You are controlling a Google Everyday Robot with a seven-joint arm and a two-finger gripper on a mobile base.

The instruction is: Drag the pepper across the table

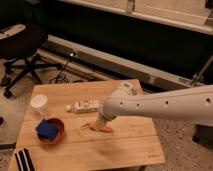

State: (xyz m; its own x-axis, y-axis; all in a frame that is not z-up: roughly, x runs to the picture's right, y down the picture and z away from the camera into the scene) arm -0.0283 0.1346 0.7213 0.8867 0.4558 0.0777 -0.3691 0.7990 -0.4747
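Note:
The orange pepper lies near the middle of the light wooden table. My white arm reaches in from the right. My gripper is at the arm's end, pointing down, right over the pepper's left end and well above it. The arm's bulk covers part of the gripper.
A white patterned bottle lies just behind the pepper. A red bowl with a blue sponge sits at the left. A white cup stands at the back left. A black-and-white striped item lies at the front left corner. An office chair stands behind.

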